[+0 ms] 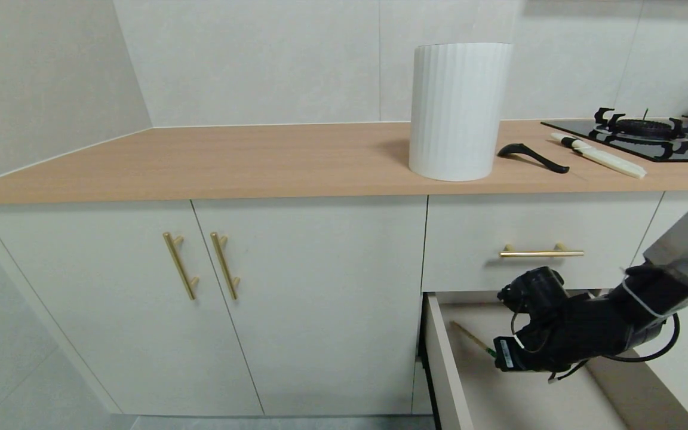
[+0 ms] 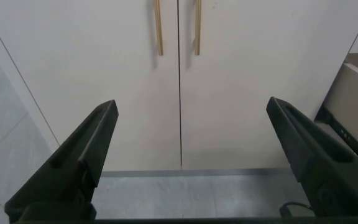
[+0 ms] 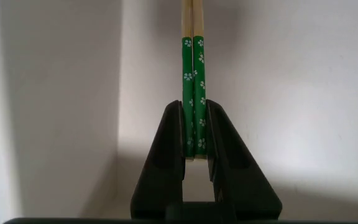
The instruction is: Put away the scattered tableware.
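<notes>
Chopsticks [image 3: 192, 74] pinched in right gripper [image 3: 193, 124] over open drawer [image 1: 445, 358], 5 o'clock | left gripper [image 2: 191, 107] spread wide, empty | risk: early release could let sticks bounce, roll apart.

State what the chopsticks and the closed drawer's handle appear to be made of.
The chopsticks look like wood or bamboo: pale bare shafts, with the ends coated green and printed with small white marks. The handle is probably metal with a brushed gold finish, going by the soft sheen along the bar.
</notes>
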### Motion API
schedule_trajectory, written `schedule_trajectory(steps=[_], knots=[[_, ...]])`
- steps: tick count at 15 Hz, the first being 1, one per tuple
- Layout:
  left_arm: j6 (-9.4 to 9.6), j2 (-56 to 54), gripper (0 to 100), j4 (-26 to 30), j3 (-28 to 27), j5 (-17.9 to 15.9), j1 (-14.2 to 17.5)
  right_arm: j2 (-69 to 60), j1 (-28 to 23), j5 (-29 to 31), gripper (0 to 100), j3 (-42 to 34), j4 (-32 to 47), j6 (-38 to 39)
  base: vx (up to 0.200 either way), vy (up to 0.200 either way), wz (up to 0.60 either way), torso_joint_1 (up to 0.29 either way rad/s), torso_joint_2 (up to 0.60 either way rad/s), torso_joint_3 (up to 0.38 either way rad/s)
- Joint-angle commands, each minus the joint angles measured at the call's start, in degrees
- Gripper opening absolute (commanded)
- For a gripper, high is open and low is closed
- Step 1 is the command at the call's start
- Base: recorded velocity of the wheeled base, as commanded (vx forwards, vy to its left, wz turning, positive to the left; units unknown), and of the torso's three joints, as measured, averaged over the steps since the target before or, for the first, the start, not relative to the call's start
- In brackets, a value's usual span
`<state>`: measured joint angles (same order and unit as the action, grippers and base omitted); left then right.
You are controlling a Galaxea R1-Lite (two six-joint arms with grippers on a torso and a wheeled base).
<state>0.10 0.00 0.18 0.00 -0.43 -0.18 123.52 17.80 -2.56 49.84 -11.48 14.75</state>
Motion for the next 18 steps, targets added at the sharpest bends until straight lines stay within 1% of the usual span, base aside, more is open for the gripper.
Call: schedule_trajectory(steps=[1, 3, 4, 12, 13, 18], knots=[[-0.01, 0.0, 100, -0.01, 0.0, -0.01, 0.01, 7.09, 0.75, 2.65, 0, 0.88, -2.05, 0.28, 0.0, 0.0, 0.0, 0.0, 0.0, 0.0], [-0.01, 0.0, 100, -0.01, 0.0, -0.01, 0.01, 9.46, 1.27, 5.11, 0, 2.02, -2.32, 0.28, 0.0, 0.0, 0.0, 0.0, 0.0, 0.0], [-0.01, 0.0, 100, -0.01, 0.0, 0.08, 0.01, 9.64, 1.36, 5.37, 0, 2.2, -2.32, 0.28, 0.0, 0.0, 0.0, 0.0, 0.0, 0.0], [-0.01, 0.0, 100, -0.01, 0.0, -0.01, -0.08, 9.64, 1.45, 5.46, 0, 2.2, -2.32, 0.37, 0.0, 0.0, 0.0, 0.0, 0.0, 0.0], [-0.01, 0.0, 100, -0.01, 0.0, -0.01, 0.01, 9.64, 1.45, 5.46, 100, 2.2, -2.32, 0.37, 0.0, 0.0, 0.0, 0.0, 0.0, 0.0], [-0.01, 0.0, 100, -0.01, 0.0, -0.01, 0.01, 9.64, 1.45, 5.46, 100, 2.11, -2.32, 0.37, 0.0, 0.0, 0.0, 0.0, 0.0, 0.0]])
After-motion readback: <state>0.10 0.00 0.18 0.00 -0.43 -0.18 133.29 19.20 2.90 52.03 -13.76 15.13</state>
